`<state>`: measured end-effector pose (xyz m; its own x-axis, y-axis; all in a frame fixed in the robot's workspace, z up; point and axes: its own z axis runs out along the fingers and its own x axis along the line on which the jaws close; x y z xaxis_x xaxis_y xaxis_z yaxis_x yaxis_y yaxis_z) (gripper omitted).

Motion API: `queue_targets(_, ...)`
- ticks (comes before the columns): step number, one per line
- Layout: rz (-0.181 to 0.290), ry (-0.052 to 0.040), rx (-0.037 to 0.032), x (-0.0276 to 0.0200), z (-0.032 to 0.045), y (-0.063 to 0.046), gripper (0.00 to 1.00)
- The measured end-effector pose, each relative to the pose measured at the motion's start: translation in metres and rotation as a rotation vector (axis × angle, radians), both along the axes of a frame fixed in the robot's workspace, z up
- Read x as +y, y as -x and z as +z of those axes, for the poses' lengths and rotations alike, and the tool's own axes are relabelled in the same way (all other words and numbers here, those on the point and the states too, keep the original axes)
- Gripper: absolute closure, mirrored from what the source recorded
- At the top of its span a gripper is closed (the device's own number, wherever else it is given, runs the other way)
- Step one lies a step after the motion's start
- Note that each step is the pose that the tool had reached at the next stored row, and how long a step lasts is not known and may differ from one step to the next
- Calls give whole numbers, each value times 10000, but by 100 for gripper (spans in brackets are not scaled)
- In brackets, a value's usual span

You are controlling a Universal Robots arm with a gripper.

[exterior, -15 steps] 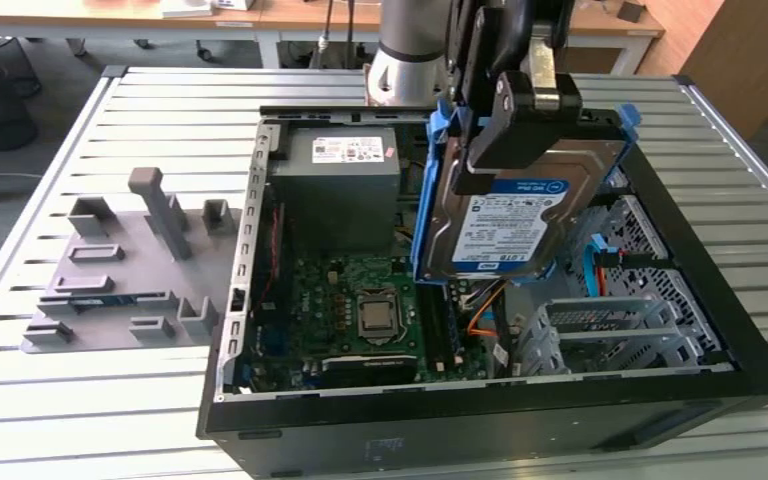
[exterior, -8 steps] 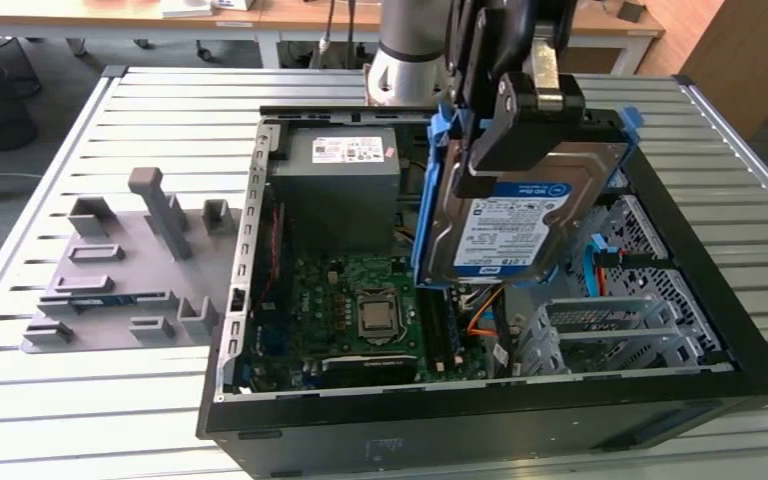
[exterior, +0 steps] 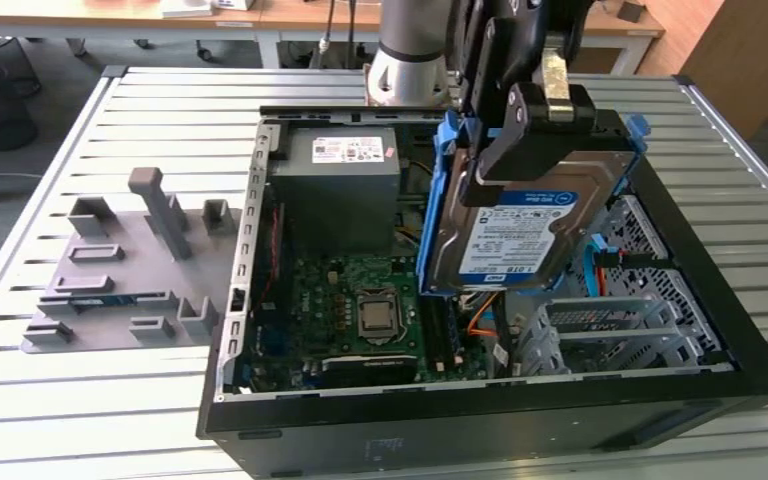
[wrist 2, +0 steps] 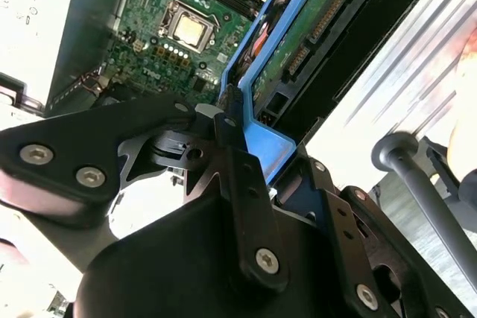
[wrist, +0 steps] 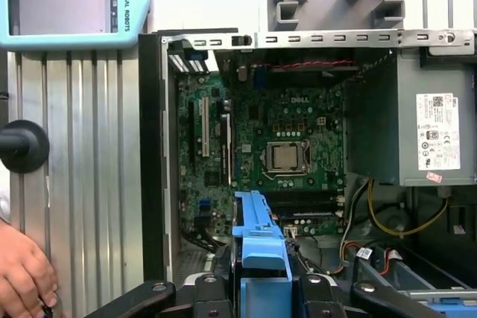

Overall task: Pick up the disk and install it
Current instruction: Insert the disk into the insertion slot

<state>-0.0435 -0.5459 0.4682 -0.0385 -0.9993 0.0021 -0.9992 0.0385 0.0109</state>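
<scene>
Disk (exterior: 518, 235): judged stiff, fairly heavy, shock-sensitive; best held by blue carrier frame (exterior: 438, 215). Claw (exterior: 534, 160) clamped on its upper end, hanging it upright over the open computer case (exterior: 491, 410).

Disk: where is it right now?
The disk hangs tilted in the gripper over the open computer case, to the exterior view's right of the power-supply box.

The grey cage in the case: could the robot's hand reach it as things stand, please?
Probably yes: the hand holds the disk above the open case, and the cage below looks uncovered.
</scene>
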Motion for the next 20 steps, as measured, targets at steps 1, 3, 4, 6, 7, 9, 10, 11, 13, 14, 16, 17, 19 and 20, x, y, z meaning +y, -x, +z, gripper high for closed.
queue_targets(1, 0, -12, 1, -10, -4, -10, 64)
queue_targets(3, 0, -22, 0, -30, -14, -27, 64)
queue_targets(4, 0, -24, 0, -41, -18, -36, 64)
queue_targets(6, 0, -24, 0, -56, -24, -61, 64)
queue_targets(7, 0, -24, 0, -61, -28, -77, 64)
queue_targets(9, 1, -16, 1, -69, -32, -114, 64)
queue_targets(10, 1, -15, 1, -74, -37, -134, 64)
queue_targets(11, 0, -13, 1, -82, -41, -152, 64)
queue_targets(13, 0, -14, 1, -110, -53, -183, 64)
queue_targets(14, 0, -15, 1, -126, -59, -197, 64)
queue_targets(16, 1, -14, 1, -156, -69, -225, 64)
queue_targets(17, 0, -16, 0, -168, -75, -242, 64)
queue_targets(19, 1, -15, 1, -184, -82, -282, 64)
queue_targets(20, 0, -16, 1, -188, -86, -306, 64)
